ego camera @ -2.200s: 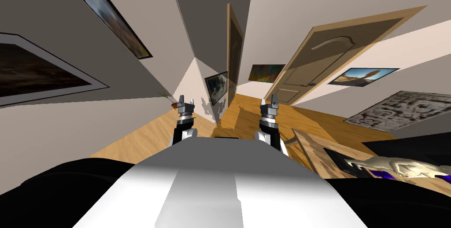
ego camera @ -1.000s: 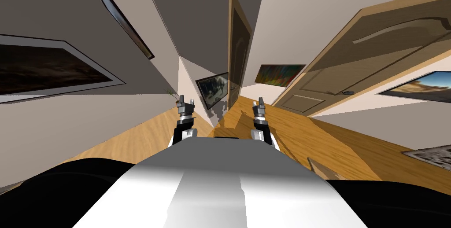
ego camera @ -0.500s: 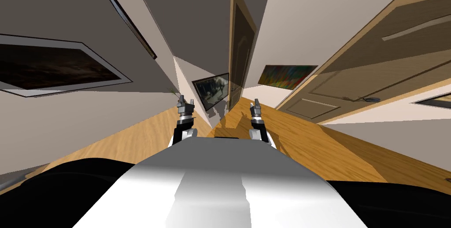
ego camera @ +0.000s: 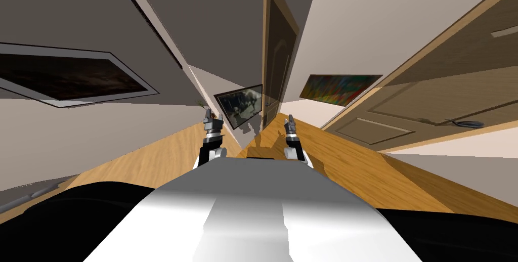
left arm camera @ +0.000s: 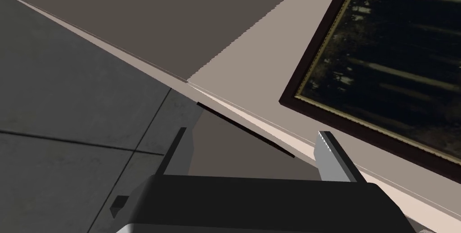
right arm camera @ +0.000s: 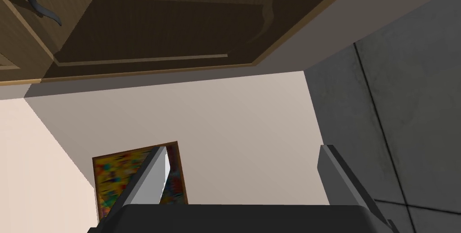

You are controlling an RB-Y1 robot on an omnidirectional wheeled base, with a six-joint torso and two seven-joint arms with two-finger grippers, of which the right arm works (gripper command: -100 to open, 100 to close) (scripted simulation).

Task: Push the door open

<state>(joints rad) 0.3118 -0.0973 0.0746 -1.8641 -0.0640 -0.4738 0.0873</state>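
Narrow corridor, honey wood floor [ego camera: 152, 159], beige walls [ego camera: 354, 21] with framed pictures [ego camera: 76, 77].

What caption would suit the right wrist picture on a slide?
Open right gripper pointing at a pale wall between a brown panelled door and a colourful picture.

Uneven light, hard-edged floor shadows, walls splaying wide-angle
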